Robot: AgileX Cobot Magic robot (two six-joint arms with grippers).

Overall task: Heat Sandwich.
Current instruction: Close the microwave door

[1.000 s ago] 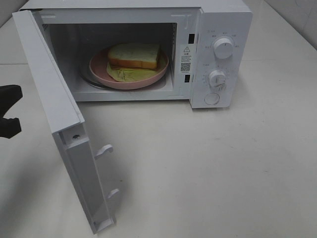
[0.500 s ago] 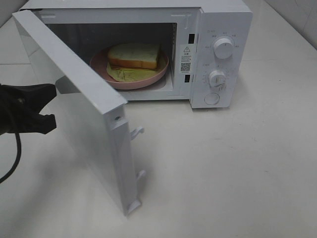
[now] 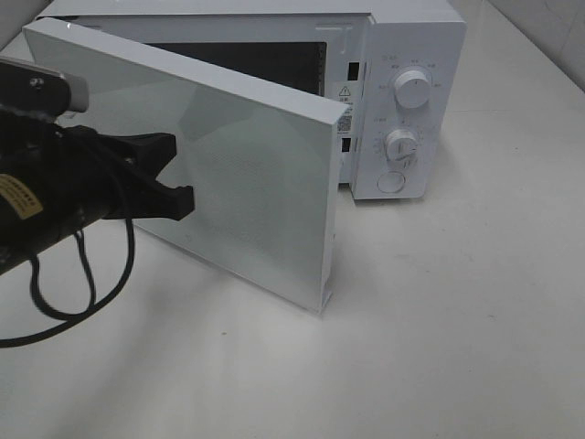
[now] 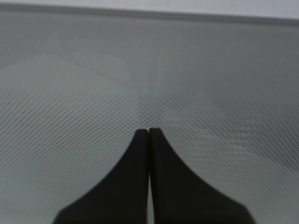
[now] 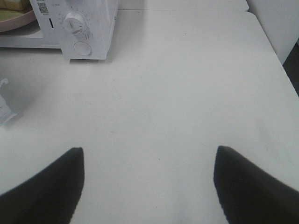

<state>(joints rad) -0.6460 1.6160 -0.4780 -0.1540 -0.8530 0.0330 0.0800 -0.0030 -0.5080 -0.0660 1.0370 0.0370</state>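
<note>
One white table (image 3: 475, 320) carries the microwave (image 3: 416, 27), its door (image 3: 256, 183) standing half swung toward the latch side. The left gripper (image 4: 149, 132), jaws pressed together on nothing, has its tips at the door's outer face, so it is the nearer arm and the push runs straight through the door toward the cavity. The right gripper (image 5: 149, 186) hangs spread wide over the table, well apart. Inside, behind the door, the plate (image 5: 21, 21) bears the sandwich (image 5: 8, 5); nothing shows in the door's path

You face a kitchen-style test bench: a white microwave oven (image 3: 402, 55) with two dials (image 3: 413, 89) on a plain white table (image 3: 457, 320).
</note>
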